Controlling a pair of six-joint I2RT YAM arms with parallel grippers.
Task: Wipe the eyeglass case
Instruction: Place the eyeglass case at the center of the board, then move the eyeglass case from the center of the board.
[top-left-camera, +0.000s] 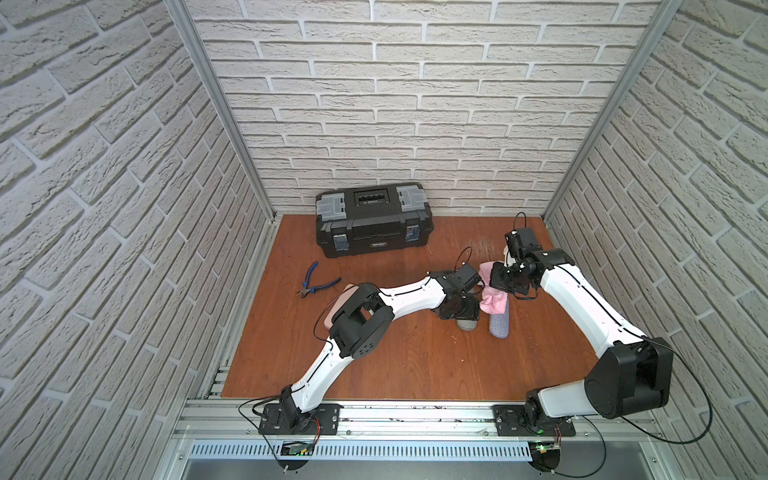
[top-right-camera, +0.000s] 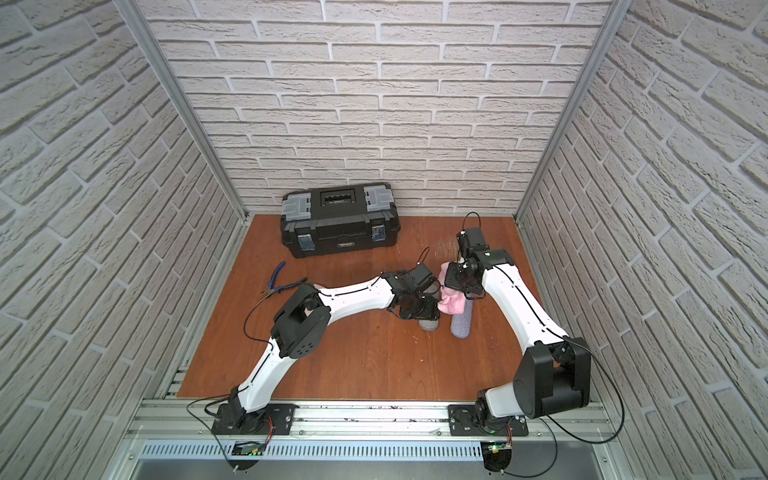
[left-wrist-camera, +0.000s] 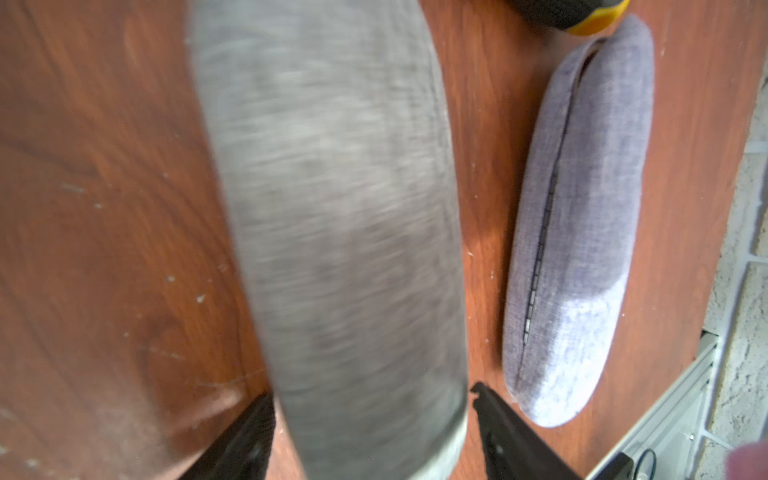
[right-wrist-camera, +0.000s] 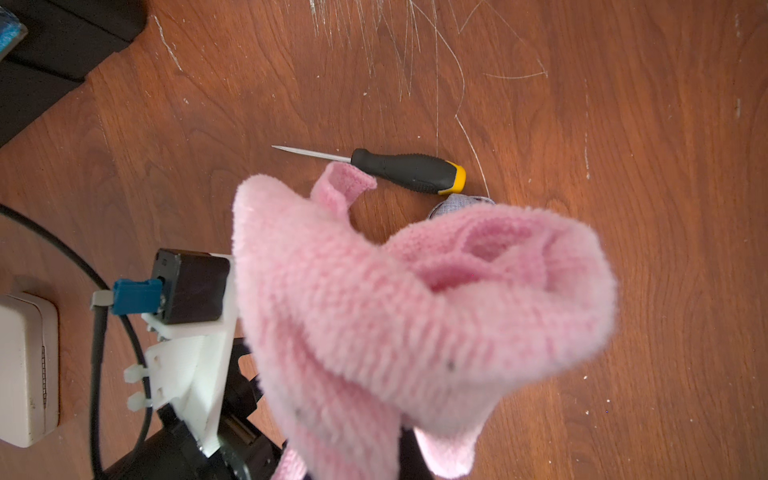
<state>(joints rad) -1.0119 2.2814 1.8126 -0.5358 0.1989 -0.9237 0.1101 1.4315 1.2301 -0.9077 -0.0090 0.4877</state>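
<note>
Step in hand, as I judge it: getting the cloth onto a case. To do it well, pin the case first, since a rounded fabric shell will probably skate on wood. Then stroke lengthwise with light pressure.

Viewed from the 6 o'clock edge of the worktop (top-left-camera: 395, 365):
- Two cases lie near each other but apart at about 3 o'clock of centre, long axes running roughly 6 to 12.
- The grey eyeglass case (left-wrist-camera: 332, 208) sits between the parted jaws of the left gripper (left-wrist-camera: 370, 399). A sliver of wood shows beside one finger, so I read the hold as loose, not clamped. The woven surface is blurred.
- The lilac eyeglass case (left-wrist-camera: 582, 228) lies at its 3 o'clock, with a dark seam along its length.
- The right gripper (top-left-camera: 496, 284) is closed on a pink cloth (right-wrist-camera: 415, 311), which hangs over the lilac case's 12 o'clock end.
- Beyond lies a screwdriver (right-wrist-camera: 409, 170), then a toolbox (top-left-camera: 372, 220) at 12.
</note>
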